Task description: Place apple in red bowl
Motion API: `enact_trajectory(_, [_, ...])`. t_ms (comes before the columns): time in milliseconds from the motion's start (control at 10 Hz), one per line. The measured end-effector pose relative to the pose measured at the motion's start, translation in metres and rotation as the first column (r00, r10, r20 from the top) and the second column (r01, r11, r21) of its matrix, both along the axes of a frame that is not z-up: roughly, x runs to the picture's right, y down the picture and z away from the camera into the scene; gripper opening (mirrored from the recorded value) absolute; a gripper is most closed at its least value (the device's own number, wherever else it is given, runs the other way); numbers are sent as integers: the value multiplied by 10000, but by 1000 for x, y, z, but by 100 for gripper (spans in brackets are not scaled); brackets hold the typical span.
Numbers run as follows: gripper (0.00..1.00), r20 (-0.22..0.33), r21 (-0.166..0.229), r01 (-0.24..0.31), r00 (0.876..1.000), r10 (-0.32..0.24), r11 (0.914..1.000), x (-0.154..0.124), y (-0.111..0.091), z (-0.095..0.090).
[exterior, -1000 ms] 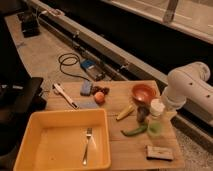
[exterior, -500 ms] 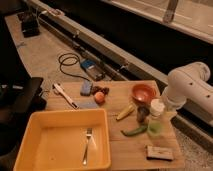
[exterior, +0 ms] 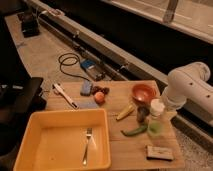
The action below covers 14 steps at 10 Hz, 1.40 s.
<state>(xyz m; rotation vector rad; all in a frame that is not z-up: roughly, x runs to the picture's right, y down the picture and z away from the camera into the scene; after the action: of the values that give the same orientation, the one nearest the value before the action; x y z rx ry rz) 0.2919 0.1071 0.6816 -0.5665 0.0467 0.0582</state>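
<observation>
"One apple [exterior: 99,98] on the worktop [exterior: 127,152], yes? Where exactly?"

"Left of the middle, toward the far edge. It rests at the edge of a flat bluish pad [exterior: 86,104]. A dark grape cluster [exterior: 103,90] is right behind it, touching or just apart, I cannot tell which. A blue sponge [exterior: 86,88] lies just beside the grapes."

"And the red bowl [exterior: 143,93]?"

"Upright near the far edge, to the right of the apple and well apart from it. Its inside catches the light."

"Where is the claw?"

"The white arm [exterior: 190,87] reaches in from the right side of the worktop. Its end comes down just in front of the red bowl, and that white end looks to be the claw [exterior: 143,114]. Whether it is open or closed, I cannot tell. It is well apart from the apple."

"What lies around it?"

"A yellow banana-like piece [exterior: 125,112] is some way to its left and a long green vegetable [exterior: 134,131] lies in front of it. A pale green bottle [exterior: 155,127] stands just in front of it. Near the front right corner lies a dark flat rectangular thing [exterior: 160,152]."

"The big container?"

"A yellow tub [exterior: 65,113] fills the front left of the worktop, with a fork [exterior: 87,146] lying in it. A white-handled tool [exterior: 65,95] lies by the left edge, beyond the tub. On the floor past the worktop are a looped black cable [exterior: 67,61] and a small blue box [exterior: 91,67]."
</observation>
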Motion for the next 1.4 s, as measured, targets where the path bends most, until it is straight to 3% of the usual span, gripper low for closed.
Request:
enact_trajectory(800, [65,-42,127,107,9999,-106,9999,0,-4,-1])
enact_trajectory(1100, [65,136,744,874,9960,-887,9934,-13,-40,-4])
enact_trajectory(1400, [65,1022,1446,1526,9804,-1681,9777,-70,-79,2])
